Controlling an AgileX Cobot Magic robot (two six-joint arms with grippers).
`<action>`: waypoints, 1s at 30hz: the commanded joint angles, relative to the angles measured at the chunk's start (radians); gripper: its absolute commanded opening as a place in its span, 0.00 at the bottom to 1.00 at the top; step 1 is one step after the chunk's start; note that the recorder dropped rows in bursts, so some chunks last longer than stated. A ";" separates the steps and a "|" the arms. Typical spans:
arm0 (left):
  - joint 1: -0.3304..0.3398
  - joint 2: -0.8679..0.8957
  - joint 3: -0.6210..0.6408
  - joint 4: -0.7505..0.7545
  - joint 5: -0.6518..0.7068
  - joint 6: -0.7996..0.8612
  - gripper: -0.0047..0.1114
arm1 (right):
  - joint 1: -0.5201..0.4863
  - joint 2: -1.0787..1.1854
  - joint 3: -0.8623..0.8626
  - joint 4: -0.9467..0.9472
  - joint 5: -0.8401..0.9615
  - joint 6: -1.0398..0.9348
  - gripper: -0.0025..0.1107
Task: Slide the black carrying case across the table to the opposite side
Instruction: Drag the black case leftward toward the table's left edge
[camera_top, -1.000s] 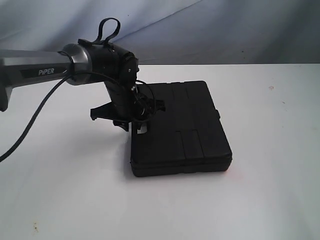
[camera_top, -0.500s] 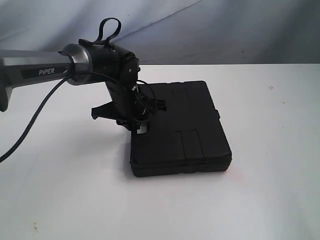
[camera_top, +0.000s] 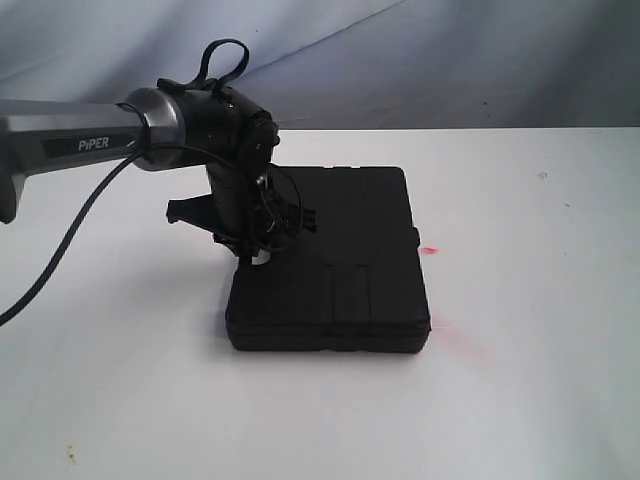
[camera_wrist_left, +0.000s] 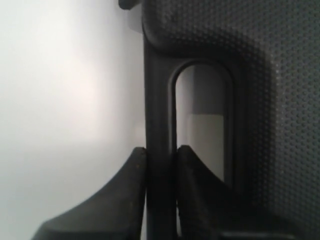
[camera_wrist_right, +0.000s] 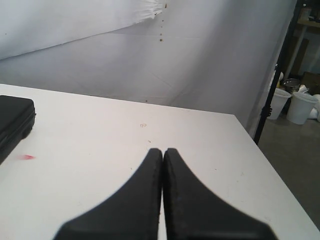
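The black carrying case (camera_top: 330, 265) lies flat near the middle of the table (camera_top: 540, 400), handle (camera_wrist_left: 159, 100) on the side facing the left arm. The left gripper (camera_top: 256, 243) is clamped on that thin handle bar, 1 finger each side. Here's the worry: the grip looks close to 1 end of the handle, so a pull could swing the case round instead of sliding it straight, or the bar could slip free. The right gripper (camera_wrist_right: 163, 155) hangs pressed shut on nothing, well apart.

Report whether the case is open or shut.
Shut. The case lies flat on the table as one slab, no lid raised.
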 joint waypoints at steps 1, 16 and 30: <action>0.005 -0.006 -0.004 0.079 0.046 0.026 0.04 | -0.006 -0.003 0.004 0.007 -0.002 0.002 0.02; 0.131 -0.104 0.061 0.021 -0.007 0.140 0.04 | -0.006 -0.003 0.004 0.007 -0.002 0.002 0.02; 0.274 -0.209 0.320 0.021 -0.197 0.189 0.04 | -0.006 -0.003 0.004 0.007 -0.002 0.002 0.02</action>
